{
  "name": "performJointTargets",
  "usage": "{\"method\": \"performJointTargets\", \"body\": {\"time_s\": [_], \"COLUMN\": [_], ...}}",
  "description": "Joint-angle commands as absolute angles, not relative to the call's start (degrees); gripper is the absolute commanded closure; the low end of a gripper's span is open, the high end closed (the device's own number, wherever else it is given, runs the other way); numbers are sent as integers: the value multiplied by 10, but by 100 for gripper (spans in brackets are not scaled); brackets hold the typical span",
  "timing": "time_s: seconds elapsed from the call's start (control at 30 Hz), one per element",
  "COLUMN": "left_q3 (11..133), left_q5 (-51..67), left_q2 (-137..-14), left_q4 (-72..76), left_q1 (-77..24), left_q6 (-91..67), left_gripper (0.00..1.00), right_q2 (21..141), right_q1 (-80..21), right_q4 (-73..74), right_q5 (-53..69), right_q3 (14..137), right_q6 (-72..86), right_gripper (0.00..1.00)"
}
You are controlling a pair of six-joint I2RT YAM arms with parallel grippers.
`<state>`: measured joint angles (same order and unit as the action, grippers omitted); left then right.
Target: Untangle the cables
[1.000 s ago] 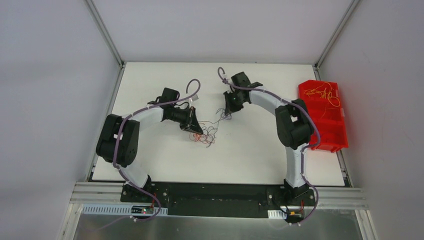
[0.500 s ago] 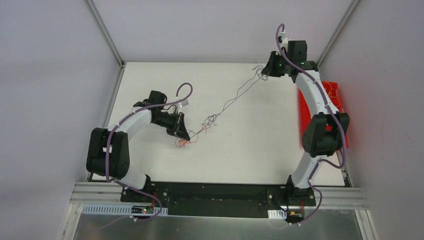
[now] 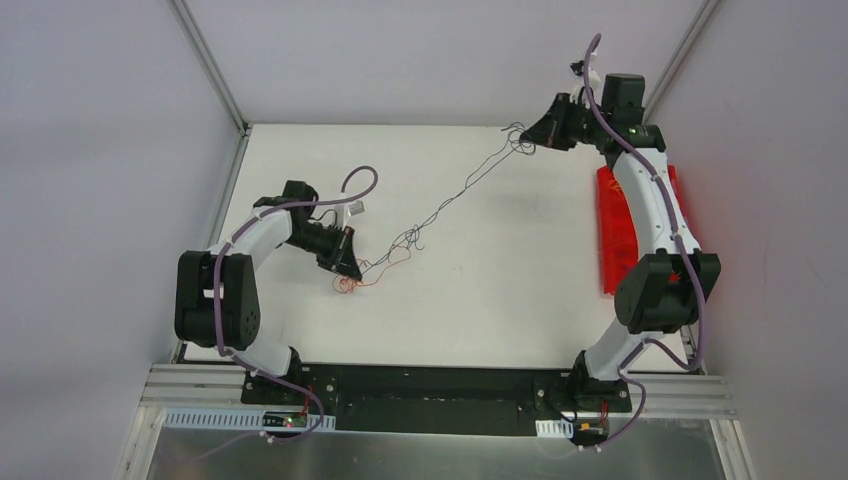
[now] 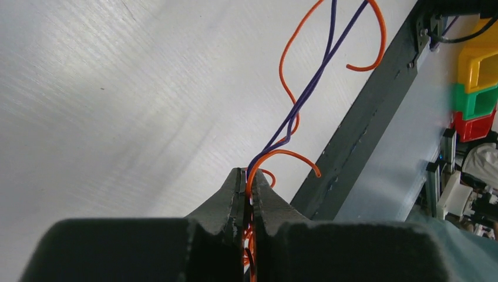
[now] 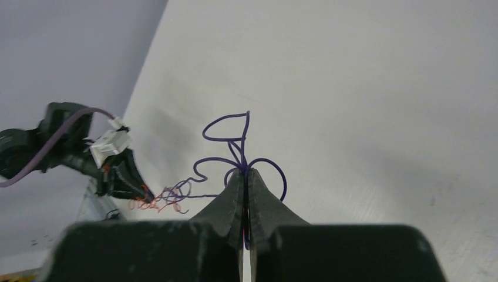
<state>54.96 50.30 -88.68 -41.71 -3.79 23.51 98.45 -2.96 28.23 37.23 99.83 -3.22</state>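
The cables are thin wires, orange (image 4: 285,76) and purple (image 4: 311,82). In the top view a small knot of them (image 3: 405,245) lies mid-table, and purple strands (image 3: 470,185) stretch taut from it to the far right. My left gripper (image 3: 350,272) (image 4: 247,174) is shut on orange and purple cables at the tangle's left end. My right gripper (image 3: 530,138) (image 5: 245,172) is raised at the back right, shut on purple cables (image 5: 226,126) that loop out past its tips.
A red bin (image 3: 625,235) holding more wires stands at the table's right edge, partly behind the right arm. A dark rail (image 4: 358,117) borders the table in the left wrist view, with coloured bins (image 4: 478,88) beyond it. Enclosure posts stand at the back corners.
My right gripper swung from mid-table to the far right corner, pulling purple strands out of the tangle. My left gripper drew back left with the orange end; the knot shrank.
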Motion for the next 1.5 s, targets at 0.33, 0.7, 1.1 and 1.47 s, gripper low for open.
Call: {"method": "performJointTargets", "body": {"time_s": [0.33,0.7,1.1,1.47], "left_q3": [770,740,719,618], "left_q5": [565,457,468,479], "left_q2": [-807,-788,-860,-900], "left_q4": [-421,-127,-28,204], "left_q1": [-133,-280,-310,-266], "left_q6": [112,-116,-216,-484], "left_gripper": [29,18,86,100], "right_q2": [828,834,871,929], "right_q1": [-170,-221,-233,-113], "right_q4": [117,159,127,93], "right_q5": [602,578,600,601], "right_q3": [790,800,820,786], "right_q6": [105,70,115,214], "right_gripper": [100,100,100,29]}}
